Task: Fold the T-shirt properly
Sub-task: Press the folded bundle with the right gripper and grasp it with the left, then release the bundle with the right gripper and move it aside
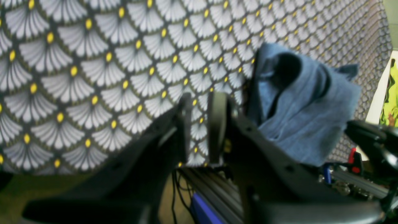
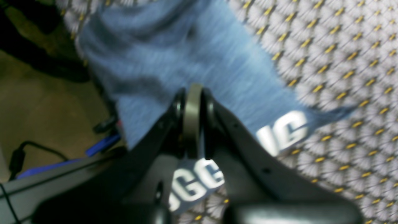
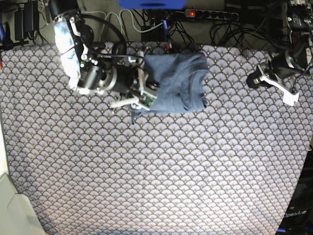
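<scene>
The slate-blue T-shirt (image 3: pixel 176 81) lies as a folded bundle at the back middle of the table. In the right wrist view, the T-shirt (image 2: pixel 186 46) shows white block lettering along its near edge. My right gripper (image 3: pixel 146 95) is at the bundle's left edge. Its fingers (image 2: pixel 192 90) are shut, and the lettered cloth runs up into them. My left gripper (image 3: pixel 254 79) hovers far to the right, apart from the shirt. In the left wrist view, my left gripper (image 1: pixel 199 124) has a narrow gap with only tablecloth showing through. The T-shirt (image 1: pixel 298 105) lies beyond it.
A grey scallop-patterned tablecloth (image 3: pixel 156 171) covers the whole table. A power strip and cables (image 3: pixel 205 14) run along the back edge. A white object (image 3: pixel 10 210) sits at the front left corner. Below the table edge is a metal frame rail (image 1: pixel 211 193).
</scene>
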Action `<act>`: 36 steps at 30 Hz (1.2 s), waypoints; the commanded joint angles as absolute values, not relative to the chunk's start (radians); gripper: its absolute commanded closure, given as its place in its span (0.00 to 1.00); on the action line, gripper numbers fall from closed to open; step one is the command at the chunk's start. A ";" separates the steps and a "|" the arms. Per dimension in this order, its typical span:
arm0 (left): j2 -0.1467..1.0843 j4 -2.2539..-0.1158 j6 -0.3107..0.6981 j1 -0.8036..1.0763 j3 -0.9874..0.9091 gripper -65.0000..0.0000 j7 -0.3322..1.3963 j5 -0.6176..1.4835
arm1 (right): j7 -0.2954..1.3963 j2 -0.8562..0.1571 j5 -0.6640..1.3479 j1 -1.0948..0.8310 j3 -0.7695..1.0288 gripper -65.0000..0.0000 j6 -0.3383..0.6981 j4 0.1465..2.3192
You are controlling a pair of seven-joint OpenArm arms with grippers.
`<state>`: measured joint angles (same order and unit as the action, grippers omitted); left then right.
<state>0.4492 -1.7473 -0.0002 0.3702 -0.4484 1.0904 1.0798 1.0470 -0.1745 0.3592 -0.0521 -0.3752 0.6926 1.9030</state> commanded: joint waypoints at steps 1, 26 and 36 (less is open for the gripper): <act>0.466 -1.767 0.004 0.366 -0.453 0.86 1.087 1.096 | 1.020 -0.171 0.377 -0.045 -0.374 1.00 0.698 1.919; 0.246 -1.761 -0.005 0.268 -0.140 0.86 1.079 1.026 | 1.032 -0.277 0.378 0.056 -0.377 1.00 0.698 1.936; 0.137 -1.759 -0.004 0.268 -0.134 0.86 1.079 0.878 | 1.032 -0.312 0.375 0.268 -0.377 1.00 0.698 1.759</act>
